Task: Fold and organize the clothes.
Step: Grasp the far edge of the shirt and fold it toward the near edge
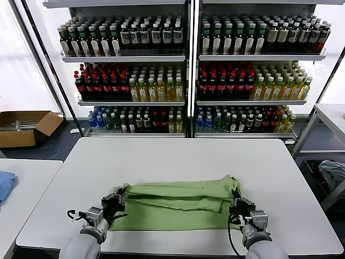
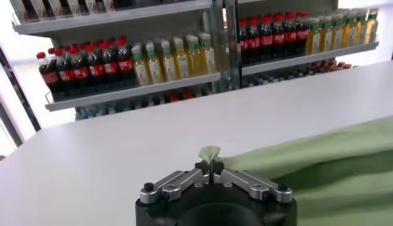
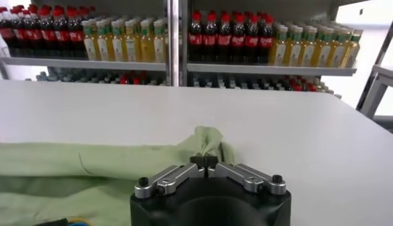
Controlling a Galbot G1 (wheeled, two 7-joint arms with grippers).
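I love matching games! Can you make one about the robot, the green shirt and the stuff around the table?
Things:
1. green polo shirt
2. left gripper
3. cardboard box
4. bottle shelves

Places or states:
A. on the floor, on the robot's left
B. behind the white table
C. lying partly folded on the table's near half
D. shut on one end of the shirt

The right gripper pinches the other end.

Pairs: 1-C, 2-D, 3-A, 4-B
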